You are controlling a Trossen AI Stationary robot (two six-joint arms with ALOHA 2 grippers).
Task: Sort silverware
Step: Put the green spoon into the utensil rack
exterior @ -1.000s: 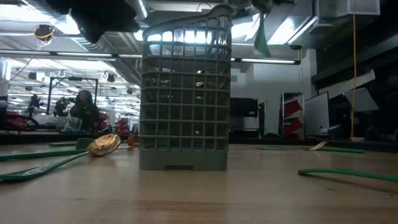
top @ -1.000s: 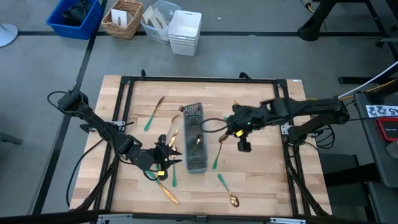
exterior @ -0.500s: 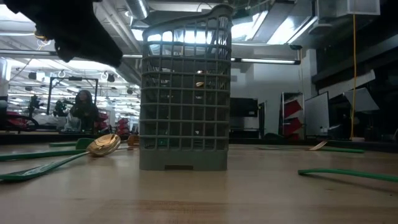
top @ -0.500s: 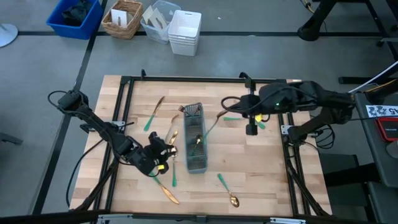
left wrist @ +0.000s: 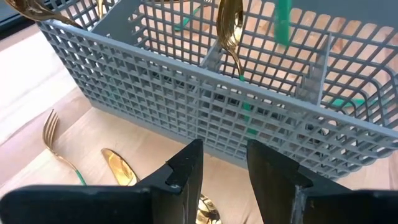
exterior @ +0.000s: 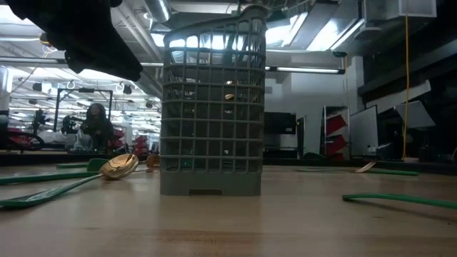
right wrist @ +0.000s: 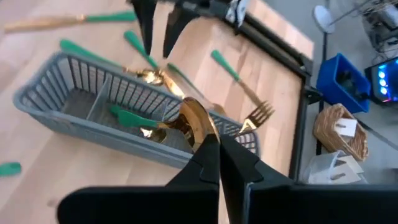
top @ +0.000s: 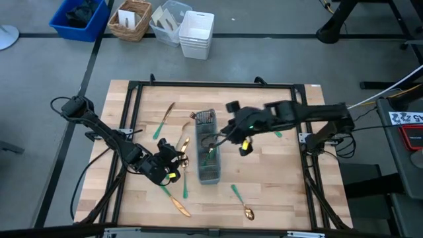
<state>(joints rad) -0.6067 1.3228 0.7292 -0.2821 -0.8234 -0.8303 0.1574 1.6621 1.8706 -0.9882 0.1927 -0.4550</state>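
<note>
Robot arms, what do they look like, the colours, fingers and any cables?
Both arms are dark, jointed and slender, with black cables looping beside them. The left gripper has two flat black wedge-shaped fingers. The right gripper has matching black fingers. Small yellow marks show near each wrist.

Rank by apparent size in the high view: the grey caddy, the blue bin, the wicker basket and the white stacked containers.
1. Caddy, longest, though narrow.
2. Blue bin, partly cut off by the picture's edge, so unsure against the caddy.
3. White containers and wicker basket look about alike; no ranking between them.
</note>
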